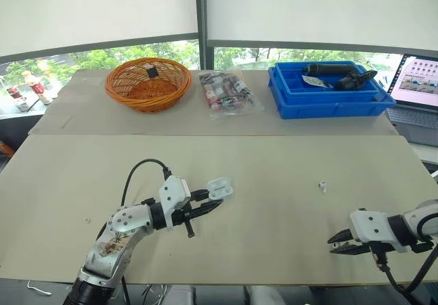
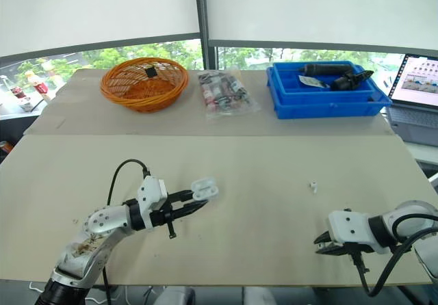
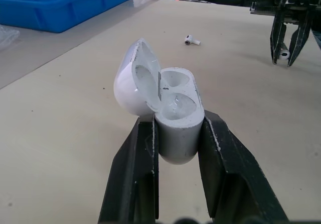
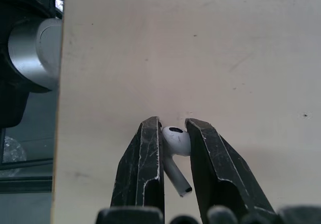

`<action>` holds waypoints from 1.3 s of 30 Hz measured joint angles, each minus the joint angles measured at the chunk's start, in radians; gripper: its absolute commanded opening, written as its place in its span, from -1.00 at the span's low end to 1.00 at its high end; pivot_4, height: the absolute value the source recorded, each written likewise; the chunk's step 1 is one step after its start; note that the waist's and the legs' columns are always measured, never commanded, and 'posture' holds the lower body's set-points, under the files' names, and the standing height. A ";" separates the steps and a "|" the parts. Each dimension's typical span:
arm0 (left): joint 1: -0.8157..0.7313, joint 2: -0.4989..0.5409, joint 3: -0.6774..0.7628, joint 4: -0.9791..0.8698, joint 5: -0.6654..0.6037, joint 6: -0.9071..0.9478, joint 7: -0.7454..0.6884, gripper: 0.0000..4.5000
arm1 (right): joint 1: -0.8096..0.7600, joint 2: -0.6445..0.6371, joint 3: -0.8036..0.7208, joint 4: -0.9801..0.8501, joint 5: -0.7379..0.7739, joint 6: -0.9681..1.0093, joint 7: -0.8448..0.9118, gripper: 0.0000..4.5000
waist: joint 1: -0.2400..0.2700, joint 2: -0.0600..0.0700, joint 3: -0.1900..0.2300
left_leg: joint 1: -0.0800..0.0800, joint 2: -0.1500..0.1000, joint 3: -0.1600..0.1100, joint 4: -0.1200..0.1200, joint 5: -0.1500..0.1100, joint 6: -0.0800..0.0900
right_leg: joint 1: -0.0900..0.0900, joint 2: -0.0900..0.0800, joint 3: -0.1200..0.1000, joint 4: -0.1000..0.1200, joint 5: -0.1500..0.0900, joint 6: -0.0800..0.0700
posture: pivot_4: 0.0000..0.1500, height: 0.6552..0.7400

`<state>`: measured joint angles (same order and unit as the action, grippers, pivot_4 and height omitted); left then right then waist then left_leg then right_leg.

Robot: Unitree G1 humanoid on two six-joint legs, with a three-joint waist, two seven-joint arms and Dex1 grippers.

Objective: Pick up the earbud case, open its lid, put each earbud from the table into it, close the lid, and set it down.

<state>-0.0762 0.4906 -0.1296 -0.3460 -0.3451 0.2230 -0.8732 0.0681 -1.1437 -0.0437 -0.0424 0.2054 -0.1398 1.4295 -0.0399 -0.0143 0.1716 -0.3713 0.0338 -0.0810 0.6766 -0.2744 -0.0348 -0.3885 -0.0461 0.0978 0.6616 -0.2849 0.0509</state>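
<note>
My left gripper (image 1: 207,202) is shut on the white earbud case (image 3: 173,113), held well above the table near the middle. The case's lid (image 3: 133,78) stands open and both wells look empty. One white earbud (image 1: 322,186) lies loose on the table right of centre. At the front right, my right gripper (image 1: 337,242) is shut on a second white earbud (image 4: 175,146), its stem pointing back between the fingers (image 4: 150,169), close over the table surface.
Along the back stand an orange wicker basket (image 1: 148,83), a clear bag of small items (image 1: 228,93) and a blue bin (image 1: 328,93) with dark tools. A laptop (image 1: 417,89) sits at the far right. The beige table (image 1: 274,216) runs to a near front edge.
</note>
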 measured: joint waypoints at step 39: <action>-0.002 -0.003 -0.028 0.003 -0.001 0.000 -0.004 -0.74 | 0.256 -0.146 -0.313 -0.483 -0.151 0.469 -0.067 0.38 | 0.021 0.001 0.001 | 0.001 0.000 0.000 0.000 0.000 0.000 | 0.001 0.000 0.000 0.001 0.000 0.000 | 1.00 0.33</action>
<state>-0.0781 0.4880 -0.1577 -0.3427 -0.3459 0.2229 -0.8770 0.3242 -1.2898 -0.3569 -0.5250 0.0547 0.3288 1.3628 -0.0191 -0.0135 0.1723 -0.3704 0.0338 -0.0807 0.6771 -0.2744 -0.0349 -0.3877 -0.0460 0.0978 0.6623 -0.2851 0.0512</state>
